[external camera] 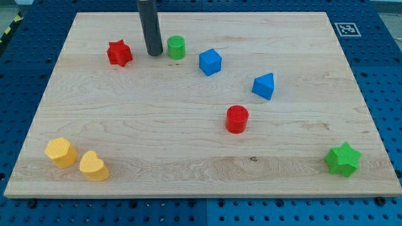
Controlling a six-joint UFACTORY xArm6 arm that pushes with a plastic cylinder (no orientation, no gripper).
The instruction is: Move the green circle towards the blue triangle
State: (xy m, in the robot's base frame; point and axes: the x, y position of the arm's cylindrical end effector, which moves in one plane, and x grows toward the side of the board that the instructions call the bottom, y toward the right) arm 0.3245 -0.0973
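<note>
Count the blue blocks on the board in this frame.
2. The blue cube sits near the view's top centre, right of the green circle. The blue triangle lies further right and lower. None seems hidden.

A pale wooden board (188,132) with visible grain fills most of the view, lit evenly. It lies on a blue perforated table top (384,75) that shows past every edge. A black-and-white marker tag (346,29) sits at the board's top right corner.
</note>
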